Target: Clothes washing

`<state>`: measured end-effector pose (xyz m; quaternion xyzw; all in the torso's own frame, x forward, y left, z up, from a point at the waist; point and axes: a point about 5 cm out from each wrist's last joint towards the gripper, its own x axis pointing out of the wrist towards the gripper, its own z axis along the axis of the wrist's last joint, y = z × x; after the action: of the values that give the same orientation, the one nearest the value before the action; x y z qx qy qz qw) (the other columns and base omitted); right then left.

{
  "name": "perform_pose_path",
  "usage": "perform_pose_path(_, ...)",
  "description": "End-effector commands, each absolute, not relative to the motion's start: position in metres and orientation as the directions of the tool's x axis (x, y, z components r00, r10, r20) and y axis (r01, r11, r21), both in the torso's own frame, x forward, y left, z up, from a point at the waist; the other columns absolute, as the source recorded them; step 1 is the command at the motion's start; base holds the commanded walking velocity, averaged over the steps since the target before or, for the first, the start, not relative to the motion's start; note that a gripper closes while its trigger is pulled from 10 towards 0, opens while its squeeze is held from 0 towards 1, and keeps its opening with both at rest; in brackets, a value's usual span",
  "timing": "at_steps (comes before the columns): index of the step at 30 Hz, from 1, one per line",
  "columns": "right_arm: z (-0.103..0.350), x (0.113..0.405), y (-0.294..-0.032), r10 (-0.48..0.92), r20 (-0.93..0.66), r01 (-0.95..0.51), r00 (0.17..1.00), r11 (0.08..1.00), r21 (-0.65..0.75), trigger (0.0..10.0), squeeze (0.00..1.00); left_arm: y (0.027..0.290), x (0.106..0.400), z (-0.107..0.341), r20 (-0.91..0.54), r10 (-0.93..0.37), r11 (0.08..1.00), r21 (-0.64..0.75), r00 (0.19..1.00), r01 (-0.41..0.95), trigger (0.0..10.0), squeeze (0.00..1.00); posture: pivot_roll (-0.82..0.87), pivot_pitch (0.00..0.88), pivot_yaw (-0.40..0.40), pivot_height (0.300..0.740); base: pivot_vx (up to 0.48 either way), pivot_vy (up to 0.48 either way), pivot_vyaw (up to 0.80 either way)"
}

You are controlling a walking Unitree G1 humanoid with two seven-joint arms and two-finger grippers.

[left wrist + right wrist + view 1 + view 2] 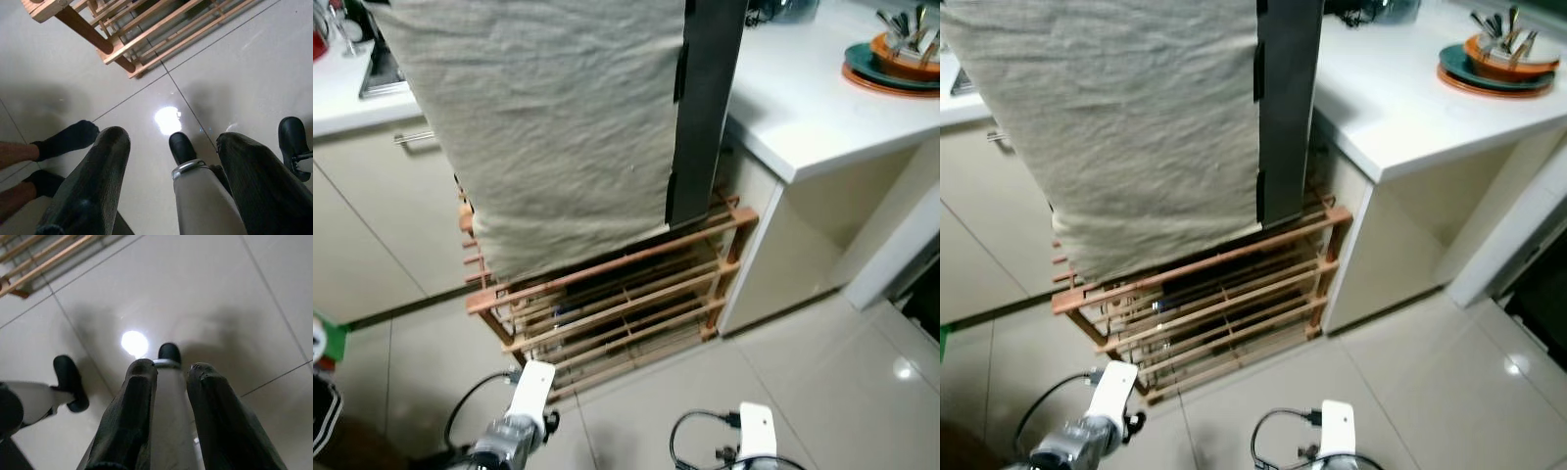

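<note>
The cloth [548,127] looked a matt, creased, coarse-woven beige fabric, hung over a dark, boxy object on a rack [626,294] of bare, unpainted wood slats. The floor [244,73] was glossy pale tile mirroring a lamp, and the bench [803,88] top was smooth white.

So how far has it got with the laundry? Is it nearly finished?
One beige cloth hangs over a dark, boxy object on the wooden rack. Nothing is in hand: the left gripper is open and empty, and the right gripper holds nothing, both low over the tiled floor. What is left cannot be judged from here.
</note>
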<state>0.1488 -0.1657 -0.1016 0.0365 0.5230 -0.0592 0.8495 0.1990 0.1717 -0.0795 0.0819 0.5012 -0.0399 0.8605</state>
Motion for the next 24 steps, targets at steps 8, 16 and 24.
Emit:
perform_pose_path(8, -0.067, 0.202, -0.180, -0.130, -0.652, 0.081, 0.747, 0.991, -0.105, 10.0, 0.00, 0.195, 0.236, -0.051, -0.695, 0.081, 0.996, 0.072, 0.714, -0.042, 10.0, 0.00, -0.13, 0.000, 0.046, 0.740, 0.000, 0.000, 0.00)
perform_pose_path(16, -0.015, 0.240, -0.222, -0.210, -0.362, 0.145, 0.908, 0.969, -0.198, 10.0, 0.00, 0.208, 0.237, -0.025, -0.471, 0.075, 0.995, 0.087, 0.879, -0.038, 10.0, 0.00, -0.09, 0.000, -0.050, 0.740, 0.000, 0.000, 0.00)
perform_pose_path(24, 0.025, 0.230, -0.235, -0.101, -0.144, 0.044, 0.984, 0.934, -0.354, 10.0, 1.00, 0.177, 0.251, 0.029, -0.253, -0.101, 0.972, 0.182, 0.962, 0.150, 10.0, 0.00, -0.08, 0.000, -0.029, 0.740, 0.000, 0.000, 0.00)
